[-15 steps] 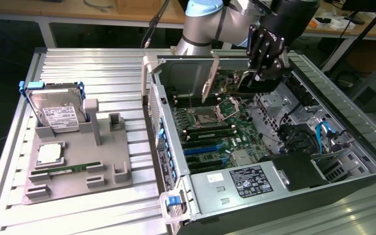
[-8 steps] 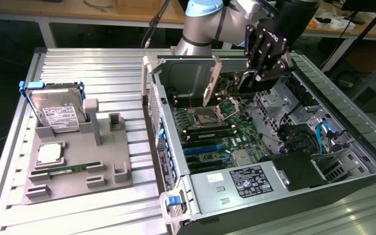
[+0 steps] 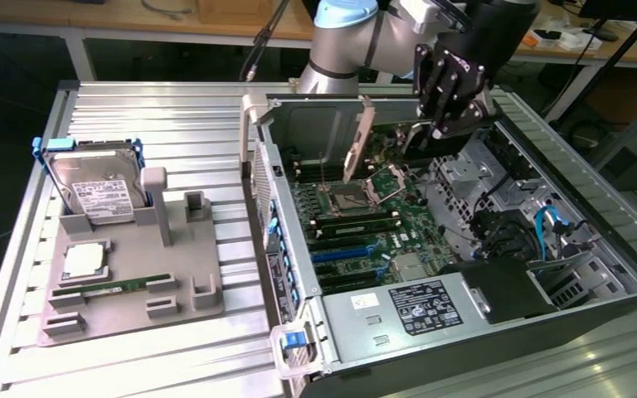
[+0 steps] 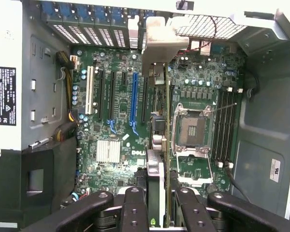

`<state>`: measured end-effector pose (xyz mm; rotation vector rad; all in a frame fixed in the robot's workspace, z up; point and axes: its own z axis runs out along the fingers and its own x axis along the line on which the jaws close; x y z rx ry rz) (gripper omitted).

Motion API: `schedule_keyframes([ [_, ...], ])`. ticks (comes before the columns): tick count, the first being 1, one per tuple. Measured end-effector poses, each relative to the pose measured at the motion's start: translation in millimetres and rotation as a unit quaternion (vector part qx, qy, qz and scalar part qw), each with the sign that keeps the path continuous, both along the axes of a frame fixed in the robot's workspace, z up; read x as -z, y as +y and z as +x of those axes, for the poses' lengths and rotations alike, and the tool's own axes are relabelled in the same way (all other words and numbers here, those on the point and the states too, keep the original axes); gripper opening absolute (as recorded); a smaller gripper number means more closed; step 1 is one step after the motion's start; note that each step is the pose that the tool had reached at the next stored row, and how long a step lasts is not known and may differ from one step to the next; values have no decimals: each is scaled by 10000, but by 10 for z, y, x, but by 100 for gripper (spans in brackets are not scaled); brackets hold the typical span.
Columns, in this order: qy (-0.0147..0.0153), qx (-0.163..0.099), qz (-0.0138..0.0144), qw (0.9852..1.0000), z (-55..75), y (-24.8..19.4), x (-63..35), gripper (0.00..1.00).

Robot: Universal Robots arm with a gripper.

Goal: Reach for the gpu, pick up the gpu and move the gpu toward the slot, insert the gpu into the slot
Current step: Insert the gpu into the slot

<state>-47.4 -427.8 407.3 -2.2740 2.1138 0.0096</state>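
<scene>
Green board and a silvery end bracket mark the gpu (image 3: 355,141), which hangs on edge at about one o'clock in the exterior view, inside the open computer case (image 3: 296,249) and clear above the motherboard (image 3: 374,224). The black gripper (image 3: 431,124) grips its upper edge from the two o'clock side. A hard drive (image 3: 97,186) stands in a grey tray (image 3: 130,307) well apart at nine o'clock. In the wrist view the gpu (image 4: 154,169) is seen edge-on, pinched between the closed fingers (image 4: 133,208) of the gripper (image 4: 157,208). It runs over the board between the blue slot (image 4: 134,101) and the processor socket (image 4: 191,130) and is seated in nothing. The card looks light, thin and stiff, but fragile. The upper edge, away from the contact edge and the small parts on its face, seems the safest hold, with a firm pinch so it cannot tilt.
</scene>
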Motion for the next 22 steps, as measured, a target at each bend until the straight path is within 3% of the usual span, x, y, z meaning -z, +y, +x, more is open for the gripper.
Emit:
schedule_keyframes([
  [8,0,240,-16,9997,-55,0,54,27],
  [22,0,547,-16,9985,-121,0,275,27],
])
